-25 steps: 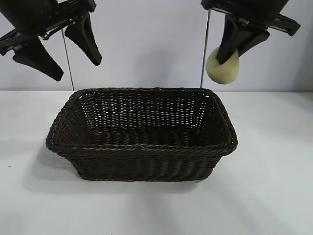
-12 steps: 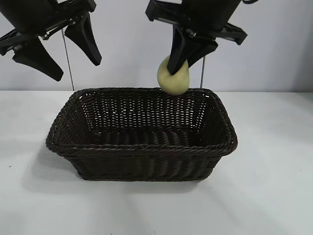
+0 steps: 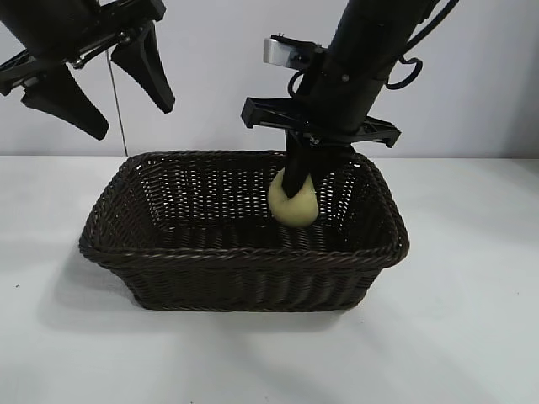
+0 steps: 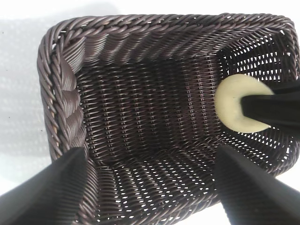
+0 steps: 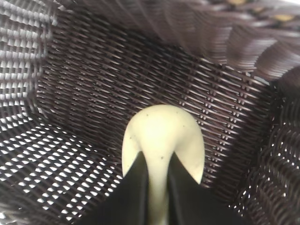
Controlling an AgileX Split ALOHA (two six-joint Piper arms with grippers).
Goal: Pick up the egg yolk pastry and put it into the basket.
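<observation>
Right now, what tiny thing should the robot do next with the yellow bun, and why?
Probably open the right gripper and let go: the egg yolk pastry is pinched between its fingers, already down inside the basket, so a release should drop it in.

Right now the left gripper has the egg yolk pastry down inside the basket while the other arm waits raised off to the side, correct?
Not quite: it is the right gripper that holds the egg yolk pastry down inside the basket. The left gripper is the one that waits raised off to the side, open and empty. The exterior view shows this.

Egg yolk pastry (image 4: 233, 99) inside basket (image 4: 61, 93), pinched by right gripper (image 4: 262, 110).
</observation>
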